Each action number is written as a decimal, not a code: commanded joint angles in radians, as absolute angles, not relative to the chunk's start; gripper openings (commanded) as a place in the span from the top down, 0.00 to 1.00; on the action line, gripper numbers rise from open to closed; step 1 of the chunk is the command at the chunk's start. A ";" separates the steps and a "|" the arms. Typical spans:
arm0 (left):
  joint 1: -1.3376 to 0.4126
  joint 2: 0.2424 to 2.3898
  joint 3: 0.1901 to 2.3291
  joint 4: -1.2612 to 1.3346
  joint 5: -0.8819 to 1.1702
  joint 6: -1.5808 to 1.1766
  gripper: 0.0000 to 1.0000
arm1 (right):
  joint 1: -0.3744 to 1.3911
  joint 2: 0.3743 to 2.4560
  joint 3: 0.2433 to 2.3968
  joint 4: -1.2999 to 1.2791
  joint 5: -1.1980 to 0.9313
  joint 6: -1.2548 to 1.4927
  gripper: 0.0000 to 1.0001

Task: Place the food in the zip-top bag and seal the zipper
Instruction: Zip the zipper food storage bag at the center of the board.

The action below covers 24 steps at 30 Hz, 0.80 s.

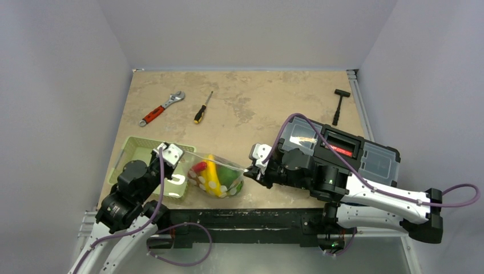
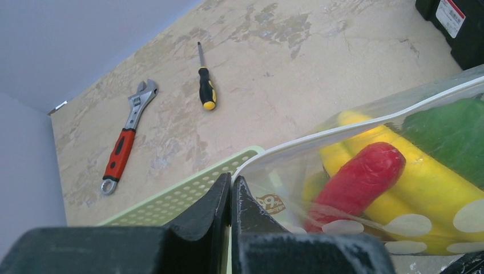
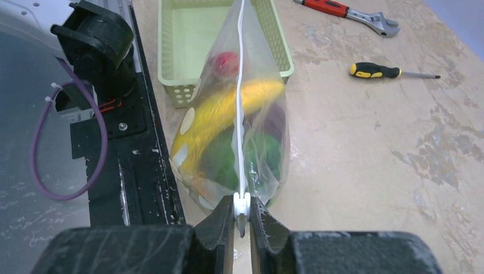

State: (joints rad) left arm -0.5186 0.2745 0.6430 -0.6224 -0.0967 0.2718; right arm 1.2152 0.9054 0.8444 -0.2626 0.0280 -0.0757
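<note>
The zip-top bag (image 1: 220, 178) hangs stretched between my two grippers, near the table's front edge. Inside it is the food: a yellow piece (image 3: 228, 108), a green one (image 3: 228, 162), a red one (image 2: 359, 182) and a dark maroon one (image 3: 274, 120). My left gripper (image 1: 184, 161) is shut on the bag's left end (image 2: 251, 165), over the pale green basket (image 1: 137, 157). My right gripper (image 3: 241, 208) is shut on the white slider (image 3: 241, 202) at the right end of the zipper (image 3: 241, 103). The zipper runs as one thin white line between the grippers.
A red-handled wrench (image 1: 162, 107), a screwdriver (image 1: 202, 108) and a black hammer (image 1: 339, 105) lie at the back of the table. A black toolbox (image 1: 342, 151) stands at the right, under the right arm. The black front rail (image 3: 148, 160) runs just beside the bag.
</note>
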 commanded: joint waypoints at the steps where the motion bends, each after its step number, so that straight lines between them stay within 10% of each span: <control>1: -0.497 0.266 0.638 -0.607 -0.133 0.290 1.00 | 1.210 0.872 0.832 -0.288 0.038 -0.035 1.00; 12: -0.498 0.210 0.611 -0.573 0.049 0.306 1.00 | 1.209 1.053 1.019 -0.251 0.083 -0.010 0.21; 24: -0.497 0.220 0.612 -0.559 0.071 0.308 1.00 | 1.209 1.429 1.325 -0.259 0.010 0.059 0.35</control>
